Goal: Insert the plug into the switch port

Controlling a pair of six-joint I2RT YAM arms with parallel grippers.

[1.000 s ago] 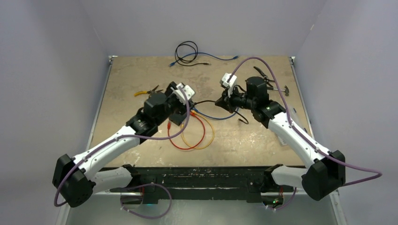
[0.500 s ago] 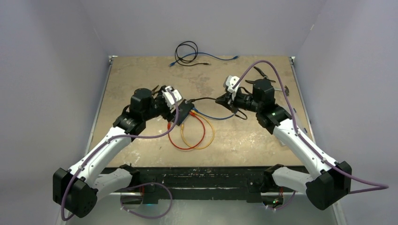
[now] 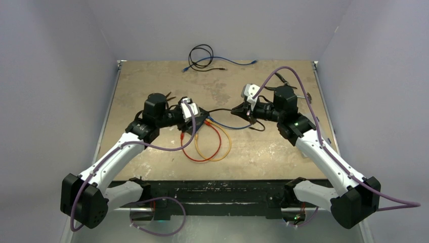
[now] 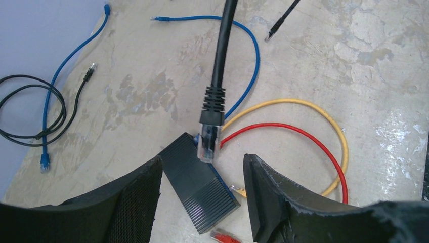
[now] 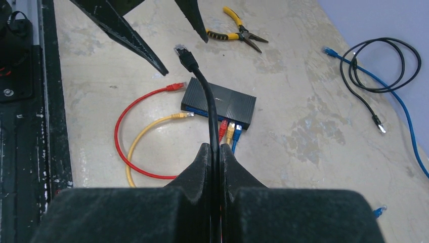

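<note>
The switch [image 4: 200, 185] [image 5: 220, 104] is a flat black box lying on the table, also seen from above [image 3: 200, 123]. Red, yellow and blue cables sit in its ports [image 5: 230, 130]. My right gripper [image 5: 214, 148] [image 3: 237, 109] is shut on a black cable, whose plug [image 5: 182, 53] [image 4: 210, 142] hangs in the air just over the switch's far corner. My left gripper [image 4: 202, 158] [image 3: 198, 117] stands open. Its fingers [image 4: 275, 197] flank the switch and the plug's tip without touching either.
Red and yellow cable loops [image 3: 208, 146] lie in front of the switch. Yellow-handled pliers [image 5: 238, 33] rest behind the left arm. A black cable coil [image 3: 201, 53] and a blue cable [image 3: 232, 62] lie at the far edge.
The left arm has swung its elbow left and turned its gripper onto the switch, jaws now slightly narrower. The right gripper has risen slightly with the black cable.
</note>
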